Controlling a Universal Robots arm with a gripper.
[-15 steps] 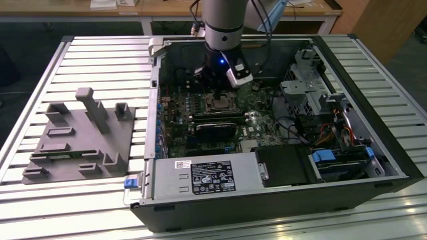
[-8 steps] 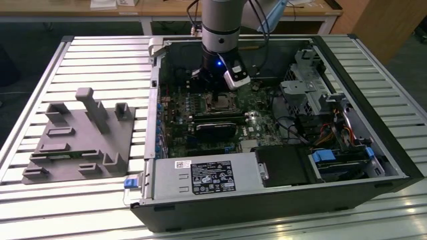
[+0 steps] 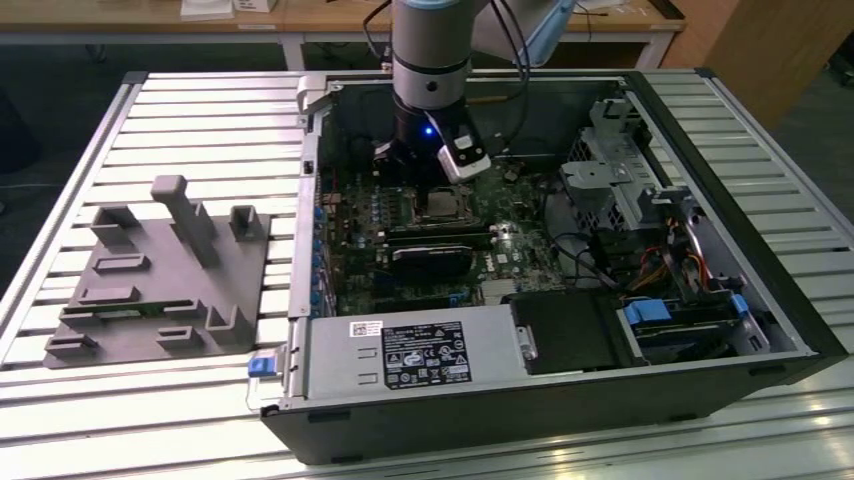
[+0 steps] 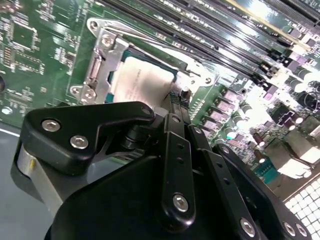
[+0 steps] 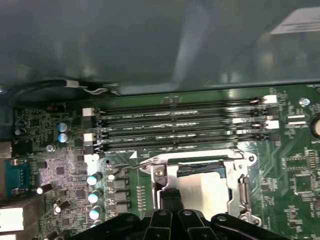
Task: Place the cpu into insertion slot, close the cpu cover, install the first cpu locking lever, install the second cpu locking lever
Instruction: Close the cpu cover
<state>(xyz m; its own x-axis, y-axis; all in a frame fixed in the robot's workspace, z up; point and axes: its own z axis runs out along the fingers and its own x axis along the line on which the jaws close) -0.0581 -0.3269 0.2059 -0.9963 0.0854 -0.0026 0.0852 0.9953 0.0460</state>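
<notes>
Up close, cpu in insertion slot

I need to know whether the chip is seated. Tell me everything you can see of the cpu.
The cpu is a small, flat, square chip with a dull silver-grey metal top that carries faint print. It lies level, framed by the silvery cpu cover, on the green motherboard beside the long black memory slots. The claw hangs at one edge of the chip. Whether they touch cannot be told.
</notes>
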